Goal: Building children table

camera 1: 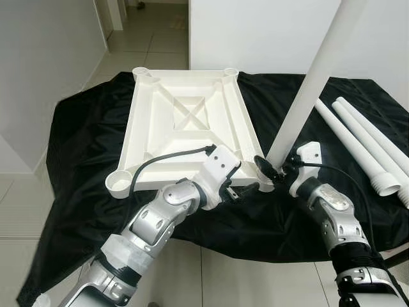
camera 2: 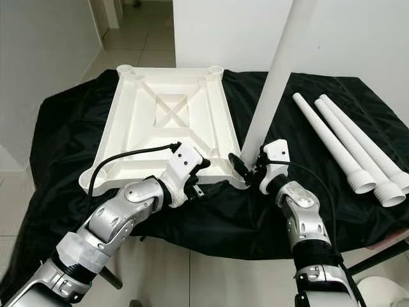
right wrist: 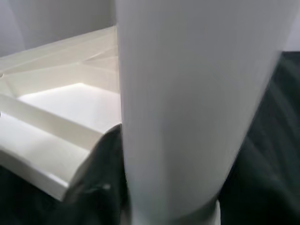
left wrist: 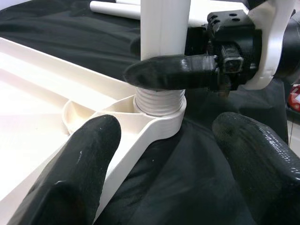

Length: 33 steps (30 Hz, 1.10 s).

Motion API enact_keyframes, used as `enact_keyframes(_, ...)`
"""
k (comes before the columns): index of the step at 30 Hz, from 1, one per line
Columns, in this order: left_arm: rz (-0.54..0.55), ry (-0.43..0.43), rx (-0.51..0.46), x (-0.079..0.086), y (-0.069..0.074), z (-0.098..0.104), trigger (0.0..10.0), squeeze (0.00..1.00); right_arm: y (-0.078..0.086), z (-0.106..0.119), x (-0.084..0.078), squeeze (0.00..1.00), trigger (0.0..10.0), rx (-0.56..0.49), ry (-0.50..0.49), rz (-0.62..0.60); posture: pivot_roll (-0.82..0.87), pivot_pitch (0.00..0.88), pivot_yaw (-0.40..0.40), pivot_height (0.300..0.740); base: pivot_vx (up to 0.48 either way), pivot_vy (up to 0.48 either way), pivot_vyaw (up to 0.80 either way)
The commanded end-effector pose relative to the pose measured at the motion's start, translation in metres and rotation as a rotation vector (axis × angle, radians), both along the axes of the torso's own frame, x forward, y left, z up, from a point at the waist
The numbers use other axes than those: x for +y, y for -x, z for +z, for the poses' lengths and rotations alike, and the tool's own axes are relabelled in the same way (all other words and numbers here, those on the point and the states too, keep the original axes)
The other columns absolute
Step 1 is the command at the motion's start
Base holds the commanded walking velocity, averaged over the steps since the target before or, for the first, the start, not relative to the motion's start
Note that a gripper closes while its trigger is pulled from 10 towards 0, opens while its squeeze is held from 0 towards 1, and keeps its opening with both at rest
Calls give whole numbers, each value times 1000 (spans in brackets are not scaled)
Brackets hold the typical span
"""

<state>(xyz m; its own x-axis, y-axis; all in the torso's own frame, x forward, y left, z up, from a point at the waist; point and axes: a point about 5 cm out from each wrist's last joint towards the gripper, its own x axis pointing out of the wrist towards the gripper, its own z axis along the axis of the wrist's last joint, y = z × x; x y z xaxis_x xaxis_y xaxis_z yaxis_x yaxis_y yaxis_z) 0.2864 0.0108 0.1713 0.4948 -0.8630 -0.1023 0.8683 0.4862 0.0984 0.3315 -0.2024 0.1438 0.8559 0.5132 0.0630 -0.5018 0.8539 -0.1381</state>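
A black cloth [camera 1: 77,160] is spread over the work surface, and on it a white tabletop [camera 1: 185,128] is laid upside down, its ribbed underside and corner sockets turned upward. A white table leg [camera 1: 307,89] is stood upright in the near right corner socket [left wrist: 161,123]; in the left wrist view its threaded end is seen seated in that socket's ring.

Three further white legs [camera 1: 367,144] are laid side by side on the cloth, well apart from the right gripper [camera 1: 276,171] and out beyond it on the robot's right.

The standing leg is gripped low down by the right gripper, just above the socket, with one black finger [left wrist: 171,72] seen pressed across the front of the tube and the other hidden behind it. The right wrist view is taken up largely by the leg, with the tabletop's edge beside it.

The left gripper [camera 1: 246,190] is held at the tabletop's near edge, just beside the same corner socket. Its two fingers [left wrist: 75,173] are spread wide apart, and nothing is held between them; the socket and the cloth are seen in the gap.
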Motion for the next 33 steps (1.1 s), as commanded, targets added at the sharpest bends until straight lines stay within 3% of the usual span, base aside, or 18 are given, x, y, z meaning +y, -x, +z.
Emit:
enact_keyframes(1, -85, -16, 14, -3, 5, -5, 10000, 0, -2, 2, 0, 0, 745, -6, 8, 13, -26, 7, 16, 740, 0, 0, 0)
enact_keyframes(2, -86, -17, 13, -3, 5, -5, 10000, 0, -2, 2, -1, 0, 0, -8, 11, 13, -26, 4, 16, 740, 0, 0, 0)
enact_keyframes(9, -89, -15, 11, -3, 6, -5, 10000, 0, -3, -2, -6, 0, 0, 11, 29, -8, -26, 1, 13, 740, 0, 0, 0)
enact_keyframes(10, -89, -13, 11, -3, 6, -4, 10000, 0, -3, -5, -8, 0, 8549, 22, 32, -23, -26, 0, 12, 740, 0, 0, 0)
enact_keyframes(11, -89, -13, 11, -3, 6, -4, 10000, 0, -3, -5, -8, 0, 8549, 22, 32, -23, -26, 0, 12, 740, 0, 0, 0)
enact_keyframes(12, -89, -12, 11, -3, 7, -4, 10000, 0, -3, -7, -8, 0, 10000, 34, 24, -32, -26, 1, 12, 740, 0, 0, 0)
enact_keyframes(25, -94, -6, 8, -3, 7, -3, 10000, 0, -10, -15, -3, 0, 10000, 112, -49, -170, -27, 0, 10, 740, 0, 0, 0)
enact_keyframes(33, -90, -2, 10, -3, 8, -3, 10000, 0, -10, -12, 6, 0, 10000, 94, -78, -248, -28, 0, 3, 740, 0, 0, 0)
